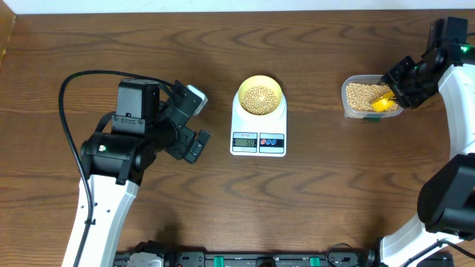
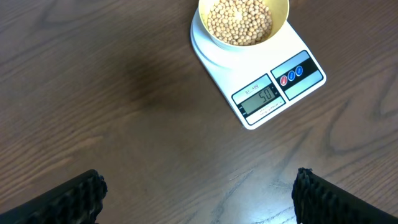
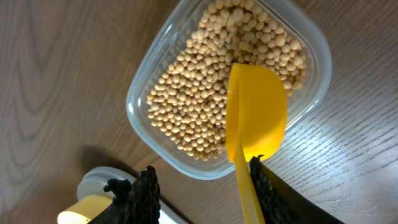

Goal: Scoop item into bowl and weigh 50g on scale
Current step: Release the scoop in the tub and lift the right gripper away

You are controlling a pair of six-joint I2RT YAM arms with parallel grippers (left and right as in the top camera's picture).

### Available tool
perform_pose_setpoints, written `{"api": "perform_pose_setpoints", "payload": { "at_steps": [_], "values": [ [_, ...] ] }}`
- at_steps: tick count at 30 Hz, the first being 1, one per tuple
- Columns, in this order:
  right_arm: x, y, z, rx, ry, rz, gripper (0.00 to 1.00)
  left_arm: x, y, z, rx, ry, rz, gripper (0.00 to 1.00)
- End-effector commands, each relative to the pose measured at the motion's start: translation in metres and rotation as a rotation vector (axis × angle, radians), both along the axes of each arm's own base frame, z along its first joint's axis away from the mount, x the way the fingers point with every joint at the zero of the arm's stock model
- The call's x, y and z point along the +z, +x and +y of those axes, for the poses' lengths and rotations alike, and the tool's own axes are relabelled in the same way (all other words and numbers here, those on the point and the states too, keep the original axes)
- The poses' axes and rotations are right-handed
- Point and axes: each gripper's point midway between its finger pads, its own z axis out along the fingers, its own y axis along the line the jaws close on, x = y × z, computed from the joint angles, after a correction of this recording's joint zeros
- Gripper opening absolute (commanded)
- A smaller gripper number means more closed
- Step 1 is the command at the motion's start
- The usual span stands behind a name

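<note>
While the scale (image 2: 261,74) is showing 50 on its display, the bowl (image 2: 283,14) is sitting on its platform, filled with beans (image 2: 239,22), at the middle of a dark, wood-grain tabletop (image 1: 312,208). The left fingers (image 2: 74,199) are hanging spread wide apart over bare wood near the scale, holding nothing. The right fingers (image 3: 146,193) are parted over a clear plastic tub (image 3: 135,109) of more beans at the right side. A yellow scoop (image 3: 255,112) is lying over those beans, its handle against one finger. Light is glaring off the wood beside the tub.
</note>
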Motion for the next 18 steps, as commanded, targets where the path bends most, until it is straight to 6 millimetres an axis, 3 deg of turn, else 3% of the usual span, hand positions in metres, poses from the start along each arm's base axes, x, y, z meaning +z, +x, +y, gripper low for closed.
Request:
{"api": "perform_pose_setpoints", "payload": {
  "at_steps": [1,7,10,14,18],
  "values": [
    [-0.010,-0.013,-0.002,0.008,-0.014,0.041,0.48,-0.001,-0.001,-0.001,-0.015,-0.005,0.005,0.98],
    [-0.024,-0.031,0.001,0.025,-0.003,0.111,0.51,-0.001,-0.001,-0.001,-0.015,-0.005,0.005,0.98],
    [-0.025,-0.037,0.003,0.037,0.007,0.132,0.60,-0.001,-0.001,-0.001,-0.015,-0.005,0.005,0.98],
    [-0.024,-0.045,0.007,0.086,0.057,0.145,0.83,-0.001,-0.001,-0.001,-0.015,-0.005,0.005,0.98],
    [-0.023,-0.058,0.006,0.111,0.089,0.181,0.92,-0.001,-0.001,-0.001,-0.015,-0.005,0.005,0.97]
  ]
}}
